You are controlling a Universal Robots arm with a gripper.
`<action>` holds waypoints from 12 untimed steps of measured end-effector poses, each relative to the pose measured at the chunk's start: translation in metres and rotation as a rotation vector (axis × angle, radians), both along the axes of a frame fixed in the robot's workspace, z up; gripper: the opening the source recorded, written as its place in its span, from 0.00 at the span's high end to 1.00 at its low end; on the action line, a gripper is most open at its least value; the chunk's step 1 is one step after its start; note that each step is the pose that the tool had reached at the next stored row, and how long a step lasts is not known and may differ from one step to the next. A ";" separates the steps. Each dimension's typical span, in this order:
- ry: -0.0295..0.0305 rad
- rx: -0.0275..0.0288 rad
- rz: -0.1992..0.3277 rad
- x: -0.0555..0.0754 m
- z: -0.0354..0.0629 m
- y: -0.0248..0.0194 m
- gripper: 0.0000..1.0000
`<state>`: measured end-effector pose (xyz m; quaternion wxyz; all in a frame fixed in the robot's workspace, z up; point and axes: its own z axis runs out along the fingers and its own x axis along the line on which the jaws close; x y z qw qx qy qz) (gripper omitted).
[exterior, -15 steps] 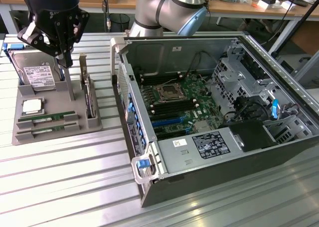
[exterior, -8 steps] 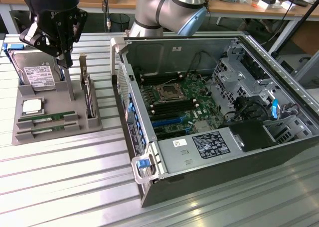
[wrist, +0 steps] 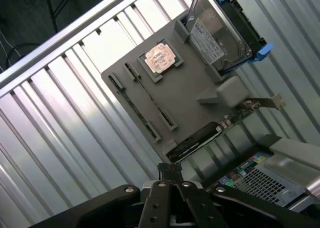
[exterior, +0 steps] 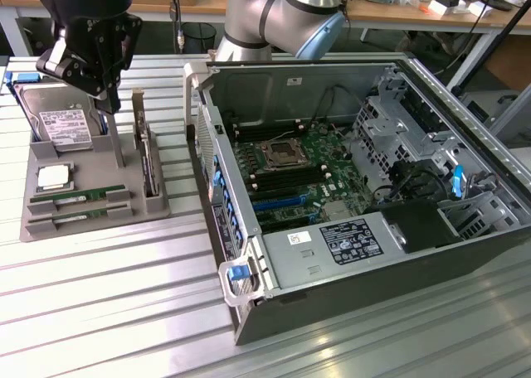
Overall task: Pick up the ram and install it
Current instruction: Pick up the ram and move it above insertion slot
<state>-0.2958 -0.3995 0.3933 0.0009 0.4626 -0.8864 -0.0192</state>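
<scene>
Black robot fingers [exterior: 106, 98] [wrist: 164, 190], pinched together and empty, hang over a grey parts tray [exterior: 33, 229] on the ribbed metal bench [exterior: 99, 295]. The long, thin green ram stick [exterior: 80, 215] [wrist: 133, 108] stands on its long edge in the tray's outermost slot, apart from them. The silver hard drive [exterior: 62, 121] carries a white label whose print is illegible.

We see exterior camera angled down over parts tray [exterior: 99, 167] and computer case [exterior: 390, 299]; wrist camera overlooks that tray [wrist: 190, 98].

The hand [exterior: 108, 103] hangs straight down (fingers [wrist: 161, 193] pressed together).
</scene>
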 end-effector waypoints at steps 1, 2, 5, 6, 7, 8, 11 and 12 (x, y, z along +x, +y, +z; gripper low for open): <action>0.0000 -0.0004 0.011 0.000 0.0000 0.0000 0.89; 0.0000 -0.0008 0.023 0.000 0.0000 0.0000 0.89; -0.0001 -0.0017 0.072 0.000 0.0000 0.0000 0.89; -0.0001 -0.0019 0.096 0.000 0.0000 0.0000 0.89; -0.0001 -0.0019 0.112 0.000 0.0000 0.0000 0.89; -0.0001 -0.0019 0.123 0.000 0.0000 0.0000 0.89; -0.0002 -0.0021 0.170 0.000 0.0000 0.0000 0.89; -0.0002 -0.0021 0.182 0.000 0.0000 0.0000 0.89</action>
